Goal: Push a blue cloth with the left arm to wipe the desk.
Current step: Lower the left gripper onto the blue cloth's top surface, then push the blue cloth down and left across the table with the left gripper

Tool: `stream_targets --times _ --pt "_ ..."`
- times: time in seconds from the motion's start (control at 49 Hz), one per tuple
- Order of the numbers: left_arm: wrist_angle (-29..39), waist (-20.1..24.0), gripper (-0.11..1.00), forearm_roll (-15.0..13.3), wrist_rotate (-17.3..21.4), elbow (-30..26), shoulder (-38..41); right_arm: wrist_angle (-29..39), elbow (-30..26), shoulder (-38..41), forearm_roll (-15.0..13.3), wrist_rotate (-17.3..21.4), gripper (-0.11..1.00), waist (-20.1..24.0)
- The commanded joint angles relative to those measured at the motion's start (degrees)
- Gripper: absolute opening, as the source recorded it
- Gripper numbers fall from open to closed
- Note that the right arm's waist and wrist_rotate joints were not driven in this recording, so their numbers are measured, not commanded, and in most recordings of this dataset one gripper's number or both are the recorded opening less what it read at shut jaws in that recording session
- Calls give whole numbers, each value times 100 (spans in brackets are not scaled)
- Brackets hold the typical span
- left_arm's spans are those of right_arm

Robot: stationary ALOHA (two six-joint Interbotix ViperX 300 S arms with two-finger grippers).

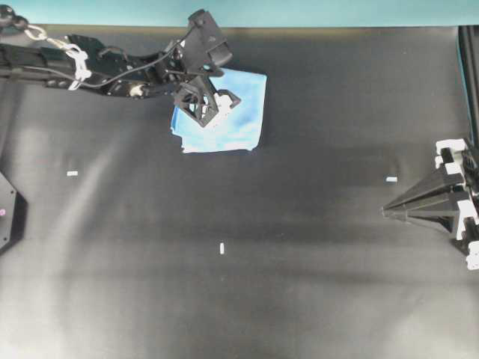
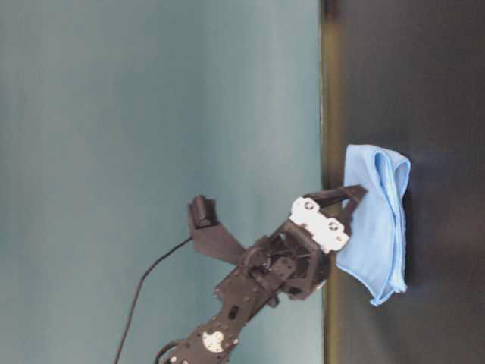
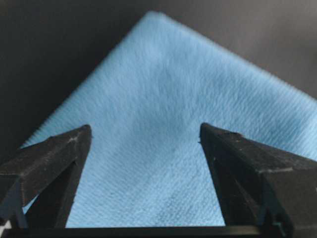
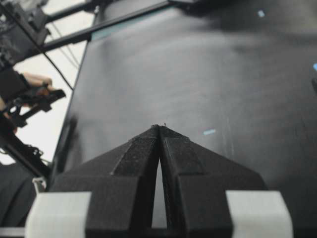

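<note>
Right now I have the left arm reaching out over the blue cloth, which lies flat on the desk near its teal-edged far side. The left gripper stands over the cloth with its fingers spread wide apart, gripping nothing. The right gripper rests well apart at the right edge, fingers pressed together.

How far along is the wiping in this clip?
Early. The left gripper is open, over the blue cloth, one finger on each side. The cloth lies near the desk's far edge, so most of the desk is unwiped. The right gripper sits shut, aside.
</note>
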Motion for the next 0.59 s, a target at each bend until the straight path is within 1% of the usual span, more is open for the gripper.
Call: stream_targets --times 0.0,0.184,0.326,0.571 --pt "-35 -26 85 9 -44 18 18 -35 -26 26 9 0 0 0" --pt "-167 -53 85 9 -79 220 0 -35 -18 18 9 -9 0 0" --pt "-387 -88 85 9 -79 519 -79 -35 -18 18 9 -9 0 0" --pt "-967 -422 85 9 -88 1151 -360 -35 -9 0 9 -9 0 0"
